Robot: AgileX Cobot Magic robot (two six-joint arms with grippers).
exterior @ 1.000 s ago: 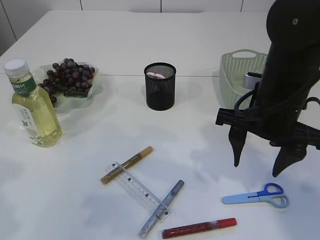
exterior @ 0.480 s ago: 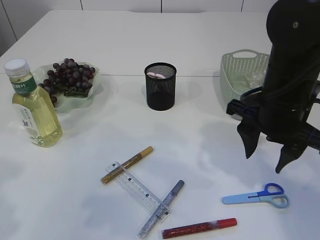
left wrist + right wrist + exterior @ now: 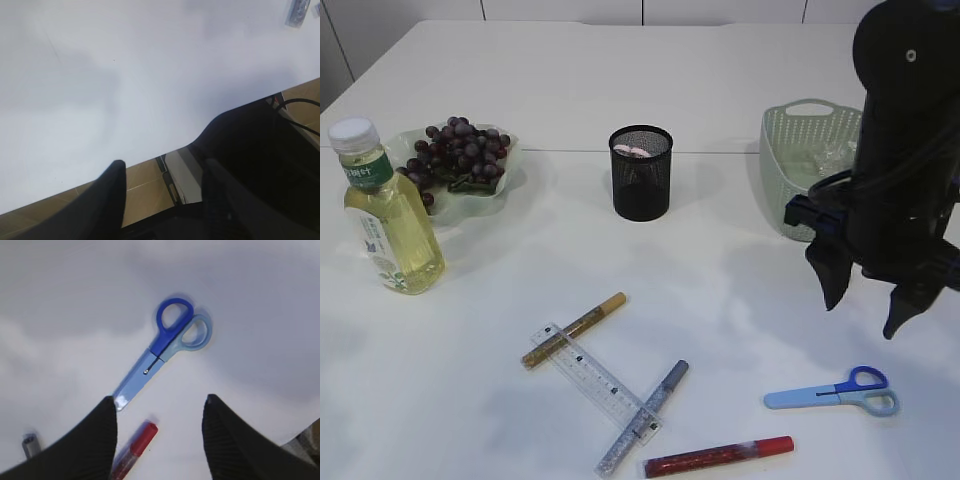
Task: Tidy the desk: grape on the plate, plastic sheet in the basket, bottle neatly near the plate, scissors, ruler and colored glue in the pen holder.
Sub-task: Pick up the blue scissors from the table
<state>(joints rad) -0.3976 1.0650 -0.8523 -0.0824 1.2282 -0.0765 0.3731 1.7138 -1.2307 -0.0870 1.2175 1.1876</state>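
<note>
Grapes are on the plate upper left; scissors, ruler and glue remain. My right gripper is open, holding nothing.

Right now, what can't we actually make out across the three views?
- Basket contents: exterior view, the right arm covers its right side; something pale shows inside, too unclear to name.
- Pen holder contents: exterior view, only pinkish tips show above the mesh.
- Bottle label text: exterior view, too small.
- Red glue pen: right wrist view, lower end hidden behind a finger.
- Left wrist view: mostly bare table and its edge; no task item identifiable but the end of the grey-blue glue pen.
</note>
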